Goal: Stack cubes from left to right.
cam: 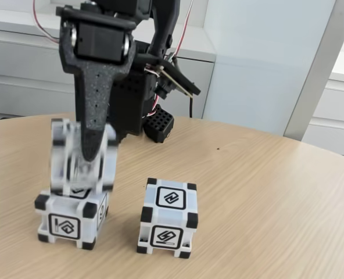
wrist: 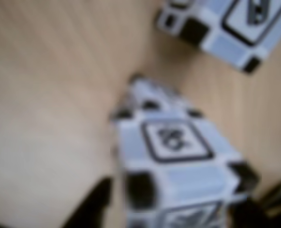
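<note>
At about eight o'clock on the table in the fixed view, a blurred cube sits between the gripper's open fingers, right over a second cube; whether they touch cannot be told. A third cube stands just beside, at six o'clock. Three cubes in all. The first stacking step looks nearly done; the third cube remains to be stacked.
</note>
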Motion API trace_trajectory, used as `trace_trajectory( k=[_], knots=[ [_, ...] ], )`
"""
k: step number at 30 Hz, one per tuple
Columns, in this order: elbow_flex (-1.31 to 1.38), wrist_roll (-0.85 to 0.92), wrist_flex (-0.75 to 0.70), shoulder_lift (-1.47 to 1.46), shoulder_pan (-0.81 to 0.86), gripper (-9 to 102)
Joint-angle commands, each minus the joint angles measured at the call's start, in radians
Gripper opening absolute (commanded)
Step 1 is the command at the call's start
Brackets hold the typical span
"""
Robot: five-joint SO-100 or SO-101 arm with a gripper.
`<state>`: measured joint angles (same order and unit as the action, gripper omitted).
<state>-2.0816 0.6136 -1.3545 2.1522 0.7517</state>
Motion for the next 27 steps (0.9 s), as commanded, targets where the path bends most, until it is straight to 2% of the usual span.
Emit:
trace_trajectory(
  k=[1,5,13,27],
  knots=[
    [0.043,0.038,0.012,0.000,0.008,36],
    [0.043,0.043,0.012,0.000,0.008,37],
    [0.043,0.006,-0.005,0.018,-0.008,47],
    [0.055,0.002,-0.008,0.023,-0.011,49]
  ],
)
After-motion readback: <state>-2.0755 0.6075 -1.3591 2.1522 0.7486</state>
